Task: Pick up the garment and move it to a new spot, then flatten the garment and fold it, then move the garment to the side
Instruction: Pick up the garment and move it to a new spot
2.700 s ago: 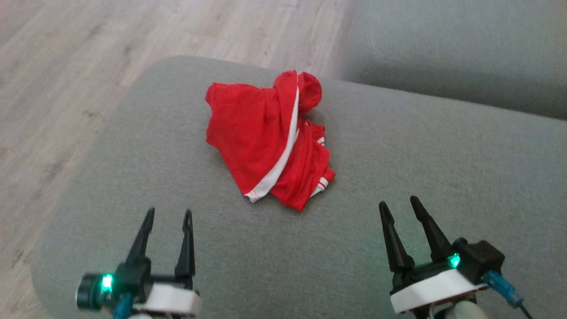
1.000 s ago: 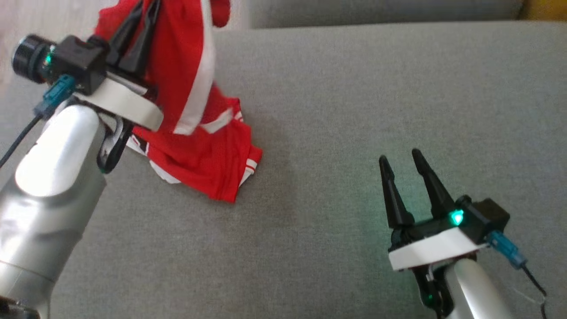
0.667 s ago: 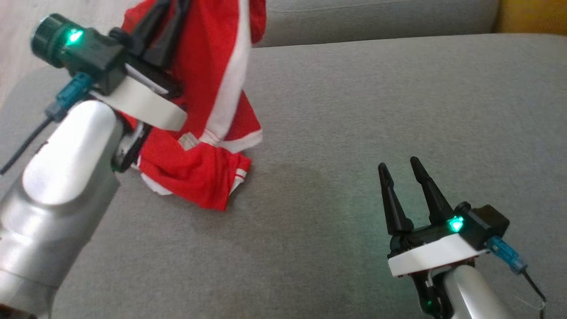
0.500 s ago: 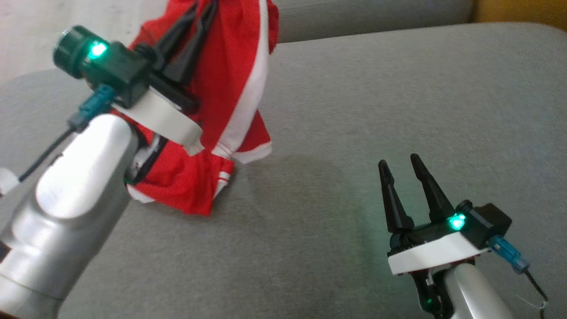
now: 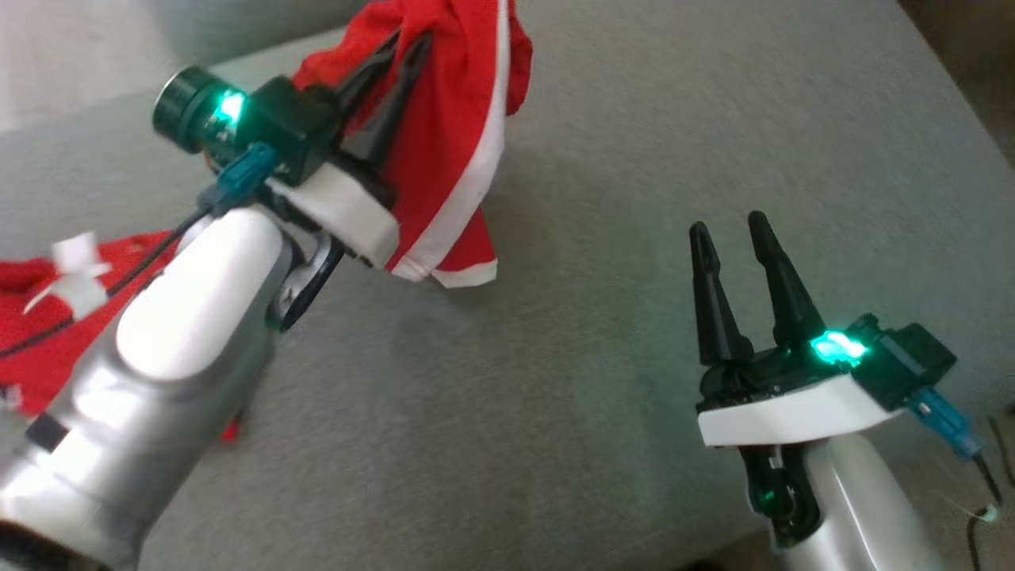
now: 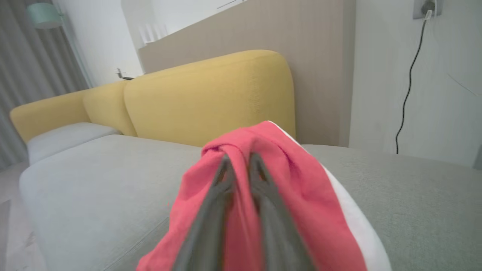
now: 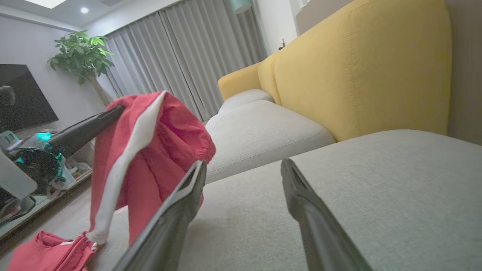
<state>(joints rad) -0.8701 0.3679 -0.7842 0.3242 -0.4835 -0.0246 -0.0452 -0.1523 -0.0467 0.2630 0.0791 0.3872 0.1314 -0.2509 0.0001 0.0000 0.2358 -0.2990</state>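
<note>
Upper left: left gripper (image 5: 408, 44) pinched tight onto red, white-striped garment (image 5: 456, 135), cloth hanging from the fingers over grey sofa (image 5: 603, 333). More red cloth at left edge, partly behind pale forearm (image 5: 182, 317). Lower right: right gripper (image 5: 727, 224), fingers apart and empty, tips pointing up-frame.

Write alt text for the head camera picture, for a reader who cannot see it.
The left gripper, shut on a red garment with a white stripe, holds it up over a grey sofa cushion. The right gripper hovers open and empty at lower right; more red cloth lies at the left edge.
</note>
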